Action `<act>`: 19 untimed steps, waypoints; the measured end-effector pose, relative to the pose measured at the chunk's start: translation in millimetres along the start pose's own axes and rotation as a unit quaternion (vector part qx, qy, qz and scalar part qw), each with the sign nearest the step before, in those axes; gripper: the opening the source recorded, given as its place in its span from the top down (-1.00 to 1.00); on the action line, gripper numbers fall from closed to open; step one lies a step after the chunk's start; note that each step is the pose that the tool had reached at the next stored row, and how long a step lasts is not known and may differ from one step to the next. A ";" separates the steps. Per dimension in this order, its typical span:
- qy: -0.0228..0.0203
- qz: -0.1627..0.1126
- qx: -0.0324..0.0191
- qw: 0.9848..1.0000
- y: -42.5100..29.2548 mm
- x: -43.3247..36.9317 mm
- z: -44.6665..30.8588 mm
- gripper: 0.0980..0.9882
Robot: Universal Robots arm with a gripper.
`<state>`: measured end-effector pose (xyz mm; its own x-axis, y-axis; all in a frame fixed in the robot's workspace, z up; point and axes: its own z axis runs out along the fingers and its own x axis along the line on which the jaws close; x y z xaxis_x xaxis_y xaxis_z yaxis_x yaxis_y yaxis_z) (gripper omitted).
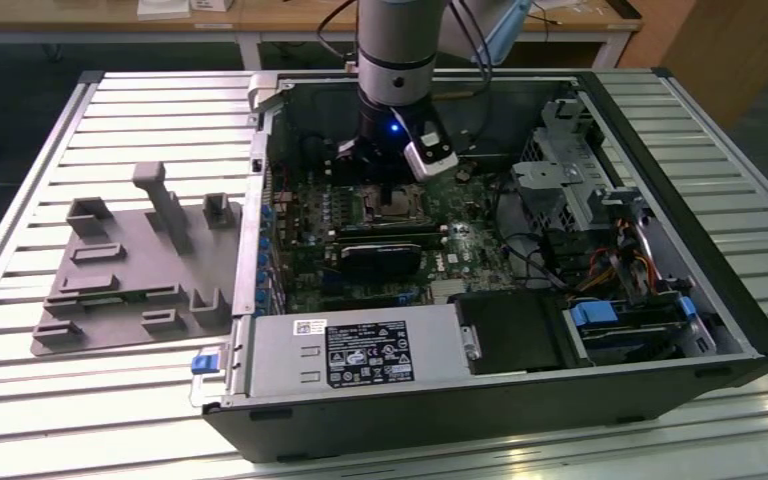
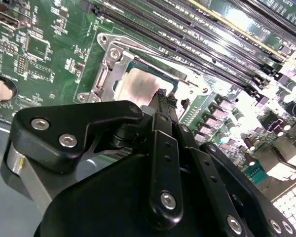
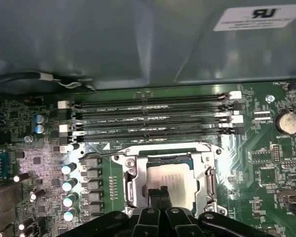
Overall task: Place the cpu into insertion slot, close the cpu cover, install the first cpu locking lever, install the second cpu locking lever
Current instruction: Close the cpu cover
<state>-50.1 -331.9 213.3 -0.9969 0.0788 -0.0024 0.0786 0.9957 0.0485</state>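
Cpu [image 3: 180, 177] just beneath claw [image 3: 159, 193]

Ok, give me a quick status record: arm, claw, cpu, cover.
arm: reaching down into the open computer case
claw: shut, tips right over the socket area
cpu cover: appears down flat, framing the cpu
cpu: lying flat, silver top showing through the cover's cut-out
contact: cannot tell whether the tips touch the cpu

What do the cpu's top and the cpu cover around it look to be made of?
The cpu: top looks like matte metal, silver-grey with a soft sheen. The cpu cover: probably thin stamped metal, bright silver, with sharp glints in both wrist views.
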 end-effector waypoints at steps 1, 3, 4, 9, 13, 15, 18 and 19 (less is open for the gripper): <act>0.000 -0.002 -0.001 1.000 -0.2 1.2 0.2 0.98; 0.000 -0.006 -0.002 1.000 -0.4 4.0 0.6 0.98; 0.000 -0.008 -0.002 1.000 -0.6 5.3 0.9 0.98; 0.001 -0.018 -0.003 1.000 -1.4 11.9 3.3 0.98; 0.001 -0.022 -0.003 1.000 -1.6 13.3 7.0 0.98; 0.001 -0.023 -0.003 1.000 -1.8 13.4 9.0 0.98; 0.001 -0.023 -0.003 1.000 -1.9 13.5 11.5 0.98; 0.001 -0.023 -0.003 1.000 -1.9 13.5 12.2 0.98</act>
<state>-63.7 -332.1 201.0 -0.9995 0.0328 -0.0021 0.0326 0.9980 0.0535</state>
